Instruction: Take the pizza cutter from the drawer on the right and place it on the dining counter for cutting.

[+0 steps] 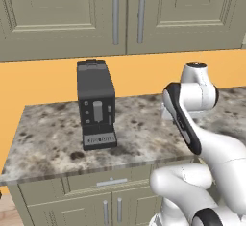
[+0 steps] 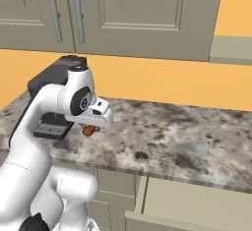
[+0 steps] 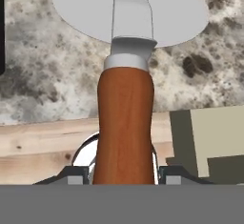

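The pizza cutter (image 3: 125,118) stands straight ahead in the hand view, its reddish-brown handle clamped between my gripper (image 3: 124,173) fingertips and its round silver blade pointing away over the granite. In the right base view my gripper (image 2: 92,125) hangs above the front edge of the granite worktop, with a bit of the pizza cutter (image 2: 88,130) showing under the hand. The drawer (image 2: 197,200) stands pulled out below the worktop at the lower right. The dining counter is out of view.
A black coffee machine (image 1: 96,105) stands on the granite worktop (image 1: 144,138), just left of the hand. Olive-beige wall cabinets (image 1: 125,13) hang above, and base cabinets (image 1: 110,206) sit below. Wood floor (image 3: 43,147) shows beneath the worktop's edge.
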You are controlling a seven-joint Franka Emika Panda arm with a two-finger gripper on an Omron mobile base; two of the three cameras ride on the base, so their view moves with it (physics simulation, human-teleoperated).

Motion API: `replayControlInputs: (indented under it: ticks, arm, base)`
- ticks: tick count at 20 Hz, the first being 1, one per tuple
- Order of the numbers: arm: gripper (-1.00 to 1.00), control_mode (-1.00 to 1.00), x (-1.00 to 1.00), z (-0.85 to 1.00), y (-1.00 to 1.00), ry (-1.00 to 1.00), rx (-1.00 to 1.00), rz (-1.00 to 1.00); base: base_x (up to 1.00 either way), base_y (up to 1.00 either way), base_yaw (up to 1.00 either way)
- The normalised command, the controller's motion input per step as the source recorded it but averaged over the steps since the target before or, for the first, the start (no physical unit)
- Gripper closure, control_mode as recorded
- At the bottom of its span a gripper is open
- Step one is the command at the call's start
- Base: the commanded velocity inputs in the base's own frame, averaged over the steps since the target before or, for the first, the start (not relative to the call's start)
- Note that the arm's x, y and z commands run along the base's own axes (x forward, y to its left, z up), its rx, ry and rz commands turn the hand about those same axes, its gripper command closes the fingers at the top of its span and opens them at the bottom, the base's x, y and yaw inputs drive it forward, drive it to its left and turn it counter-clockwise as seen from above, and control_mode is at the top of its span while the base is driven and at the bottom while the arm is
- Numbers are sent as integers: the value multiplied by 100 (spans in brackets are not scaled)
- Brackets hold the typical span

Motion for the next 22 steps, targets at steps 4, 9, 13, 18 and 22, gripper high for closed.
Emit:
replayControlInputs:
  ticks: [4,9,13,18,22]
  arm:
    - [100,100,0,0,0,0,0,0]
    - [100,100,0,0,0,0,0,0]
    - [100,100,0,0,0,0,0,0]
    - [100,100,0,0,0,0,0,0]
    - [100,100,0,0,0,0,0,0]
  base:
    - [-30,53,0]
    - [-52,100,18]
    - [-35,95,70]
    - [-31,58,96]
    - [-29,50,99]
